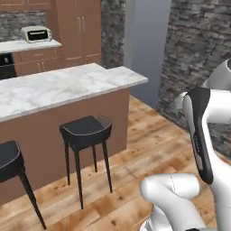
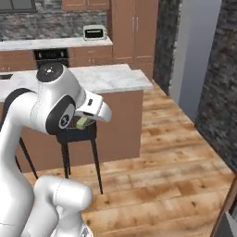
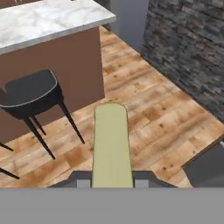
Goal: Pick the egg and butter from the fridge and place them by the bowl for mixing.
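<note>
Hand [image 3: 112, 183]: two dark fingers clamped on the pale yellow-green butter stick [image 3: 111, 144], held in the air above the wooden plank floor [image 3: 153, 113]. Nearby: black bar stool [image 3: 30, 94], beside the marble tabletop [image 3: 48, 19] of the brown island.

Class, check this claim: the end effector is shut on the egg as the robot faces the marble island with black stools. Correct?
Not quite. The hand view shows the end effector shut on the butter, a pale yellow-green stick, not the egg. The marble island and black stools are right.
</note>
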Tool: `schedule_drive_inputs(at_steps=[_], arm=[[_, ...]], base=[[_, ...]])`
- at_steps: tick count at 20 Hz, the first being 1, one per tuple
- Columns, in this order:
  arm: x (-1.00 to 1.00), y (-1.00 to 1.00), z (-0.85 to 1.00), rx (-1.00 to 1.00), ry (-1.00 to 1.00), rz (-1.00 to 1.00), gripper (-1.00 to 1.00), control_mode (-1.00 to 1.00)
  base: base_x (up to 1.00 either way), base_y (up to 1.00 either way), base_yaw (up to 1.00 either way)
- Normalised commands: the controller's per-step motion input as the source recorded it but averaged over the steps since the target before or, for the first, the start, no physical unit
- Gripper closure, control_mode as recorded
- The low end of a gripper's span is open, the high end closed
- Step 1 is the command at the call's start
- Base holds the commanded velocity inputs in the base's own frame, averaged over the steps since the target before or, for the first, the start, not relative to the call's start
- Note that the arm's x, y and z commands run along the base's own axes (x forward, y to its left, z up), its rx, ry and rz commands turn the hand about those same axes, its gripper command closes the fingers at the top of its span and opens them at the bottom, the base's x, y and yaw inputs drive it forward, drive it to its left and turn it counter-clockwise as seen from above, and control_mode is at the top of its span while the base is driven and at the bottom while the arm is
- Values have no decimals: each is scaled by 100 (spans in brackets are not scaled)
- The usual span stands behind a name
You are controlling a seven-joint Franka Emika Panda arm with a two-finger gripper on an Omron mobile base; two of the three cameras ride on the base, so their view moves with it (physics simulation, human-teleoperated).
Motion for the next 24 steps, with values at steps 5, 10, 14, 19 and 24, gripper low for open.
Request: schedule_drive_inputs(at_steps=[5,10,14,19,24], arm=[[0,0,0,0,0,0,100,100],[0,0,0,0,0,0,100,100],[0,0,0,0,0,0,100,100],[0,0,0,0,0,0,100,100],[0,0,0,0,0,0,100,100]], base=[[-5,2,100],[-5,16,99],[2,32,81],[14,50,55],[32,68,25]])
